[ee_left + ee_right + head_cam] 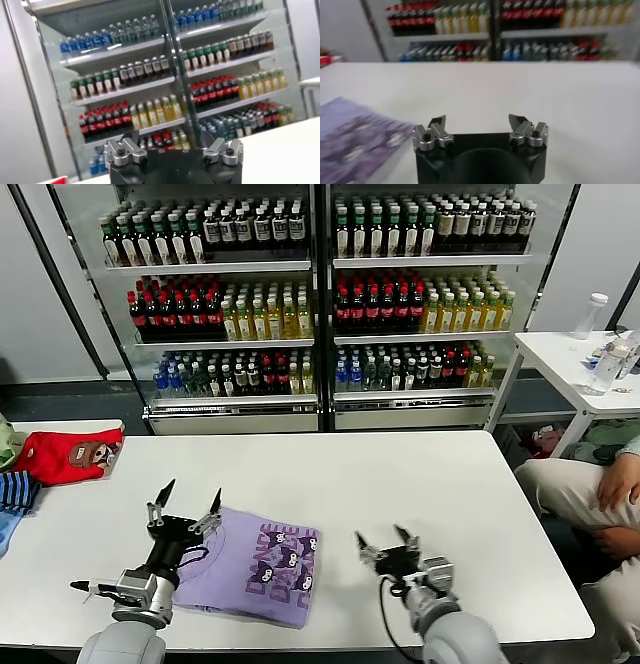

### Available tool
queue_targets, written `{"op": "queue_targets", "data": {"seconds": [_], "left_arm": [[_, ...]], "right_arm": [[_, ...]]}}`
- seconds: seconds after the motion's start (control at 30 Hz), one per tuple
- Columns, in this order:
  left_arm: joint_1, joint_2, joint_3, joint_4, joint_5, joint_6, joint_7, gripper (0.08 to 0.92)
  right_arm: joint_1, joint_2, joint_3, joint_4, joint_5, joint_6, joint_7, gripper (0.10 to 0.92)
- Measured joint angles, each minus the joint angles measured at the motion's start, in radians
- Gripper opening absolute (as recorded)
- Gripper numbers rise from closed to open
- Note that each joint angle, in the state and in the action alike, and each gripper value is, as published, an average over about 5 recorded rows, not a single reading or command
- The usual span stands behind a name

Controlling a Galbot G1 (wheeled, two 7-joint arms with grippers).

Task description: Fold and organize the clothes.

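Head camera high above table (420, 484); wrist cameras low, facing shared drink shelves (320, 304).

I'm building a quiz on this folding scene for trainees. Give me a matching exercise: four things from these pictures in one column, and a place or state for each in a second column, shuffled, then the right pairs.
Things:
1. lavender T-shirt
2. red garment
3. left gripper
4. right gripper

Places or states:
A. open, low over bare table to the right of the shirt
B. folded, cat print up, at the table's near edge
C. open, raised, fingers pointing up at the shirt's left edge
D. at the table's far left corner

Pairs: 1-B, 2-D, 3-C, 4-A
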Motion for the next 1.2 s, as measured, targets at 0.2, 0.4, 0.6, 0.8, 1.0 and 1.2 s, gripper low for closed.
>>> {"op": "queue_targets", "data": {"seconds": [0.2,0.4,0.6,0.8,1.0,1.2], "left_arm": [[0.006,-0.002,-0.028,0.012,0.038,-0.029,0.005,0.823],[0.013,-0.007,-0.042,0.026,0.061,-0.046,0.008,0.823],[0.017,-0.011,-0.049,0.036,0.075,-0.057,0.008,0.823],[0.018,-0.013,-0.053,0.049,0.083,-0.068,0.007,0.823],[0.019,-0.014,-0.057,0.060,0.086,-0.077,0.002,0.823],[0.016,-0.013,-0.059,0.080,0.084,-0.085,-0.005,0.823]], "right_arm": [[0.041,0.019,-0.103,-0.045,0.084,-0.011,0.029,0.823],[0.068,0.031,-0.158,-0.068,0.157,-0.016,0.054,0.823],[0.080,0.042,-0.193,-0.077,0.219,-0.017,0.075,0.766],[0.090,0.061,-0.212,-0.096,0.273,-0.018,0.099,0.595],[0.097,0.077,-0.220,-0.100,0.303,-0.016,0.117,0.422],[0.115,0.072,-0.195,-0.082,0.303,-0.021,0.117,0.249]]}}
